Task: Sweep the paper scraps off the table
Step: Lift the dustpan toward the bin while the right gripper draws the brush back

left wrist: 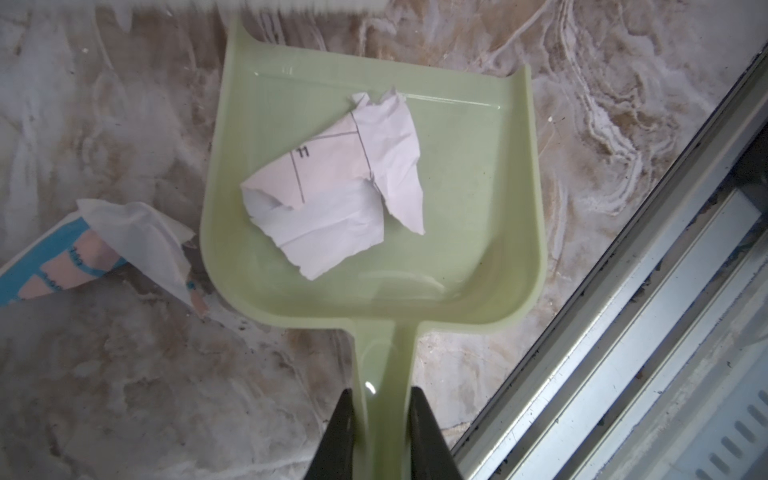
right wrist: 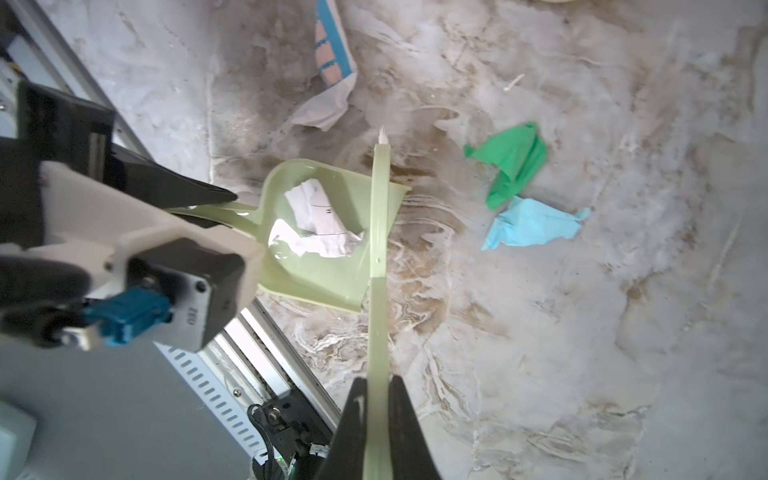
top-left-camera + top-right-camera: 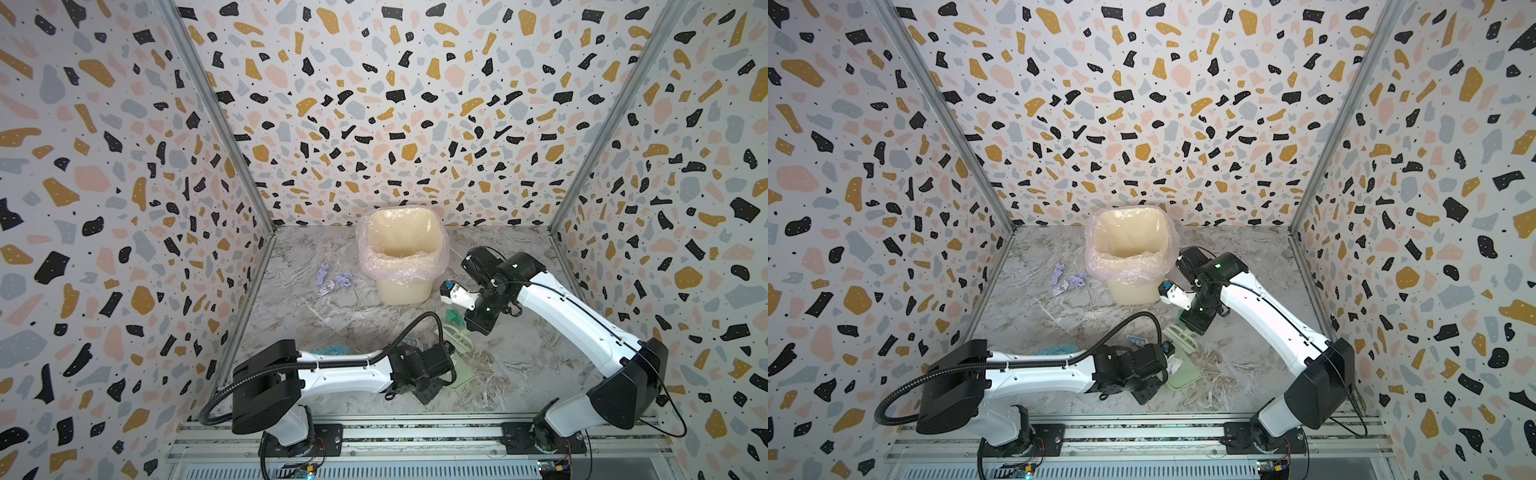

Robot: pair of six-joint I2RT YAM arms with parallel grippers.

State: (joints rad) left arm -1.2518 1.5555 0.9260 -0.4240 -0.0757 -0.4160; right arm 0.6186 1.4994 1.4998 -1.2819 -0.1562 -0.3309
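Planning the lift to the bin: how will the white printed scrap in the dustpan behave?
Likely very light and floppy: the white printed scrap is thin, creased paper lying loose. The dustpan looks glossy, so it may slide when tilted. The raised back wall should probably catch it.

The bin [image 3: 401, 293] stands at twelve o'clock on the table [image 3: 299, 324], far back. A cluster of scraps [image 3: 334, 280] lies at its nine o'clock. The dustpan [image 1: 478, 216] lies at five o'clock, near the front, one scrap [image 1: 332, 195] in it, another scrap [image 1: 137, 237] just beside it at its ten o'clock. The brush [image 2: 379, 216] stands over the dustpan's mouth, at its twelve o'clock.
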